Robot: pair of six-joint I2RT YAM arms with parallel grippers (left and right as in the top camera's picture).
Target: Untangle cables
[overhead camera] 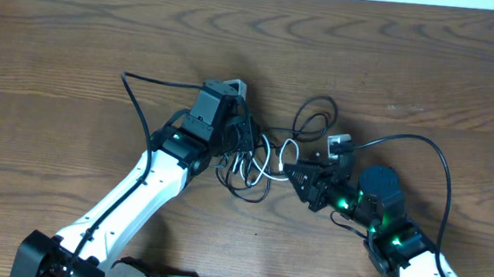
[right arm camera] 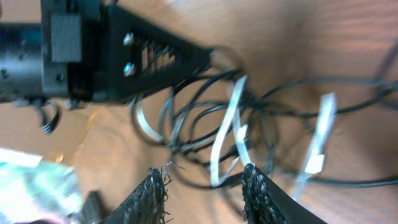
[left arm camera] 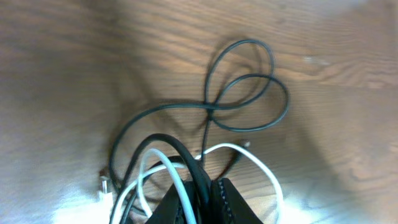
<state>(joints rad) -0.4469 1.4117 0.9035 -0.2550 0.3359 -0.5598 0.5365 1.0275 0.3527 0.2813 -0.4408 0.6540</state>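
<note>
Your two arms meet over the cables (overhead camera: 254, 162), a knot of thin black cords and one white cord (overhead camera: 266, 154) bunched near the middle of the wooden bench (overhead camera: 57, 50). From overhead, your left tool (overhead camera: 247, 140) comes in at the knot's 9 o'clock and your right tool (overhead camera: 291, 173) at its 4 o'clock, with the tangle between their tips.

In the left wrist view, the left tool (left arm camera: 208, 186) has its fingers (left arm camera: 180, 205) pressed almost together, pinching a black cord (left arm camera: 177, 146) that arches out of them. The white cord (left arm camera: 249, 155) curls just beside the tips. At 12 o'clock from the pinch a black loop (left arm camera: 249, 87) lies flat on the wood in a figure-eight, and a small plug (left arm camera: 102, 186) rests at 9 o'clock.

In the right wrist view, the right tool (right arm camera: 205, 180) stands partly open, its fingers (right arm camera: 152, 193) apart and gripping nothing. White and black strands cross just ahead of the gap. The left tool (right arm camera: 155, 56) sits at 11 o'clock there, over the same tangle.

Overhead, the black loop (overhead camera: 314, 116) lies at 1 o'clock from the knot, and a pale plug (overhead camera: 338, 145) sits near the right tool.
</note>
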